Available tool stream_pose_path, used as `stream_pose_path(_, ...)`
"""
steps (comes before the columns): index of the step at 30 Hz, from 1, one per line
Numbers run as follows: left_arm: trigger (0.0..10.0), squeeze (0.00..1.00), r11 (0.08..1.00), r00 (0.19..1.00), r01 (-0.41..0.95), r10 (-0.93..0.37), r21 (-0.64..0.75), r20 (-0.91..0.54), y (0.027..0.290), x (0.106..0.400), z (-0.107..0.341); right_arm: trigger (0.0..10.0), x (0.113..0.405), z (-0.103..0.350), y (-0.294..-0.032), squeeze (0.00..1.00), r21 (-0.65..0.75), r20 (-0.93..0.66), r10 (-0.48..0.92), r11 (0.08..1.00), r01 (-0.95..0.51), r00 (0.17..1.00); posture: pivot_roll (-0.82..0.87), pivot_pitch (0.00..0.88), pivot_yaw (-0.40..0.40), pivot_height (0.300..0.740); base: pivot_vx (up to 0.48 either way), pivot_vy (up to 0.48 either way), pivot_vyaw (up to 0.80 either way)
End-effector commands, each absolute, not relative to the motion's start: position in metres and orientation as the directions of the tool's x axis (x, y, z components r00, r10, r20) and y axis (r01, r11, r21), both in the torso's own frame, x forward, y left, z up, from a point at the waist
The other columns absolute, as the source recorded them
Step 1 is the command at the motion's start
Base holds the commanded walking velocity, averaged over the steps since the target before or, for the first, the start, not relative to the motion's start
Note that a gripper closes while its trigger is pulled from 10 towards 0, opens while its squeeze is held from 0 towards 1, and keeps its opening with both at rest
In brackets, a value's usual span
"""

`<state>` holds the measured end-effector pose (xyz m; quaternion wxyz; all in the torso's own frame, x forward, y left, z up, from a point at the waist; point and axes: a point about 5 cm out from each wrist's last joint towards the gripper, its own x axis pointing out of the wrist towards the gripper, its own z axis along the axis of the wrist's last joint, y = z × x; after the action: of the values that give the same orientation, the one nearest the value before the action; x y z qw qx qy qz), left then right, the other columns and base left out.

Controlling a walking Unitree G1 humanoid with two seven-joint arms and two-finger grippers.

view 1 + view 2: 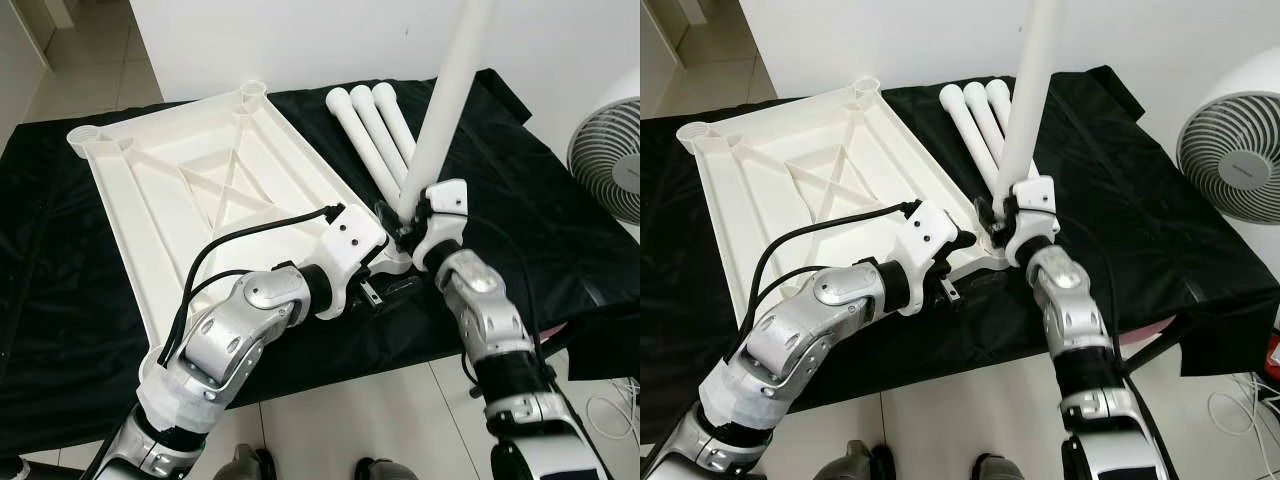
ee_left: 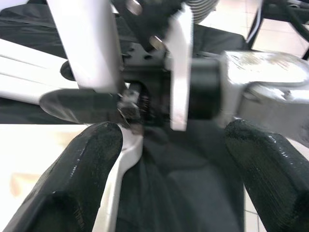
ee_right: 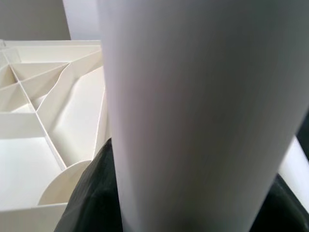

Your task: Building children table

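The white table top [image 1: 200,190] lies upside down on a black cloth, ribs facing up. One white leg [image 1: 445,100] stands nearly upright at its near right corner, tilted slightly right. My right gripper [image 1: 405,222] is shut on the base of this leg [image 3: 193,96]. My left gripper [image 1: 385,280] sits low beside the same corner, open, its fingers [image 2: 72,183] spread on either side of the rim. The corner socket is hidden behind both grippers. Three more white legs [image 1: 375,125] lie side by side on the cloth at the back.
The black cloth [image 1: 560,220] covers a low surface and hangs over its front edge. A white fan [image 1: 610,160] stands on the right. Pale tiled floor [image 1: 340,420] lies in front. A white wall [image 1: 330,40] stands behind.
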<state>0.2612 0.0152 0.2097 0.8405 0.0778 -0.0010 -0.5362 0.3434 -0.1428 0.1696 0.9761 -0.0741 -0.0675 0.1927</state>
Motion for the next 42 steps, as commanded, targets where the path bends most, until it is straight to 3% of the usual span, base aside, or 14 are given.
stream_pose_path(1,10.0,0.00,0.419,0.432,0.897,-0.899,0.141,-0.076,0.016,0.260,0.212,10.0,0.337,0.137,-0.148,0.00,-0.174,-0.029,0.366,0.914,-0.366,0.930,-0.08,0.112,0.041,0.740,0.000,0.000,0.00)
stream_pose_path(19,10.0,0.00,0.422,0.434,0.896,-0.897,0.136,-0.078,0.018,0.261,0.213,10.0,0.319,0.124,-0.158,0.00,-0.078,0.095,0.327,0.944,-0.321,0.940,-0.09,0.126,0.051,0.740,0.000,0.000,0.00)
stream_pose_path(26,10.0,0.00,0.427,0.439,0.894,-0.895,0.135,-0.076,0.019,0.262,0.213,10.0,0.320,0.120,-0.160,0.00,-0.204,0.057,0.327,0.929,-0.309,0.943,-0.09,0.128,0.053,0.740,0.000,0.000,0.00)
stream_pose_path(28,10.0,0.00,0.428,0.440,0.894,-0.895,0.135,-0.076,0.019,0.262,0.214,10.0,0.326,0.118,-0.161,0.00,-0.295,-0.008,0.324,0.903,-0.312,0.946,-0.09,0.128,0.053,0.740,0.000,0.000,0.00)
stream_pose_path(42,10.0,0.00,0.430,0.441,0.893,-0.894,0.134,-0.074,0.019,0.262,0.214,10.0,0.334,0.117,-0.163,0.00,-0.109,-0.034,0.310,0.944,-0.312,0.950,-0.09,0.128,0.054,0.740,0.000,0.000,0.00)
